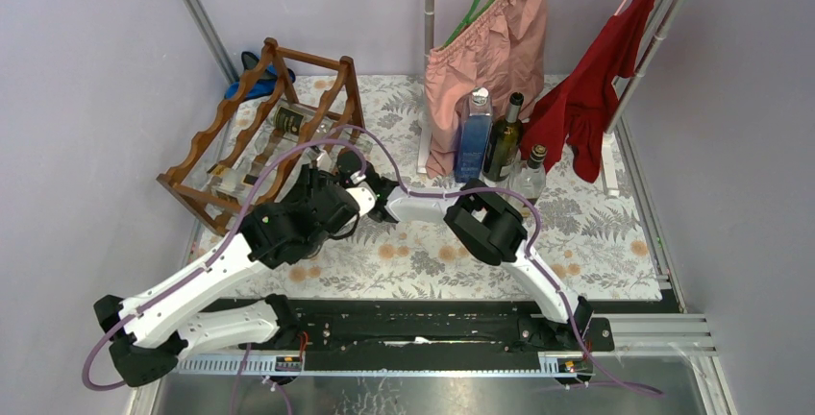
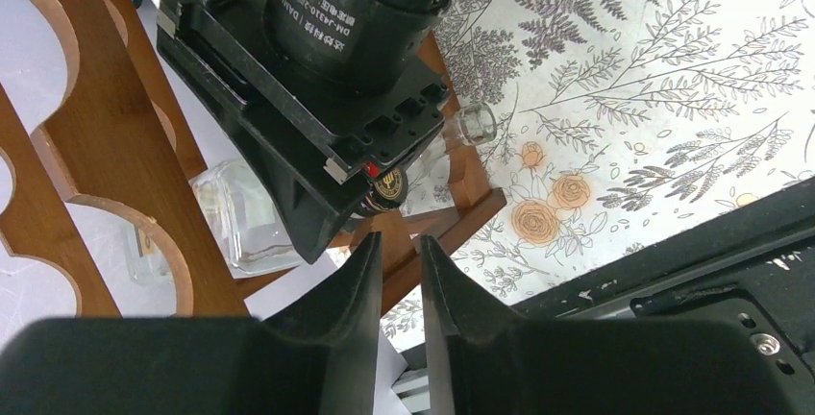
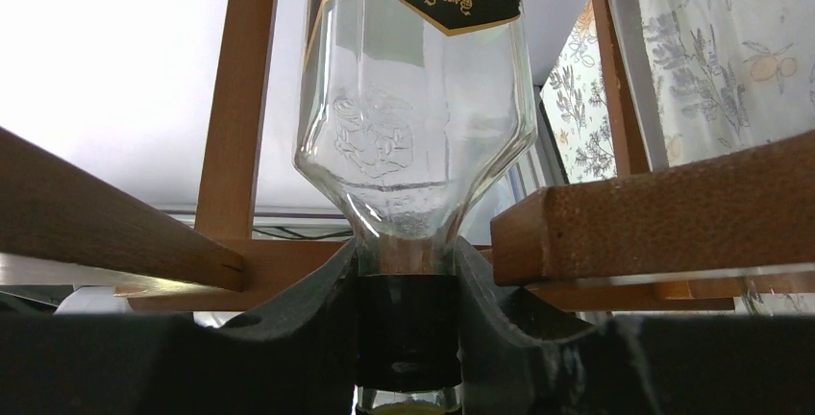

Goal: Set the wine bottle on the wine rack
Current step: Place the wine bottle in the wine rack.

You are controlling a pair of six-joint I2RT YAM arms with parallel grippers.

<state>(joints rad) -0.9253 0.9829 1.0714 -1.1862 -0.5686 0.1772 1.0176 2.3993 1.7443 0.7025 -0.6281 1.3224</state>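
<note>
Wine bottle [image 3: 413, 117], clear glass with a black-and-gold label, lying in a lower tier of the wine rack [image 3: 663, 208] at the far left of the floral-clothed table [image 1: 432, 252], neck toward the near right. Clamped at the dark-capped neck by the right gripper [image 3: 406, 276], fingers tight on either side. Left gripper [image 2: 397, 261] just beside the right wrist at the rack's near corner, fingers drawn nearly together with only a thin gap and nothing between them.

Judged close to done, with release and withdrawal to come. Chief hazard: release ahead of a square seat in the scalloped rails, and with it a roll or a slide neck-first out of the near side. Also possible: a snag of the fingers on the rail right beside them during the pull-back, enough to drag the bottle or jolt the frame. Little room between the two arms, so a knock from one to the other not out of the question.

Elsewhere in the rack: a squarish clear bottle [image 2: 240, 223] on a lower tier; other slots hard to read. Well apart at the far right: a blue bottle [image 1: 473, 141], a dark green bottle [image 1: 502, 141] and a small clear bottle [image 1: 531, 175], upright near a hanging pink garment [image 1: 490, 40] and a red garment [image 1: 596, 79].
</note>
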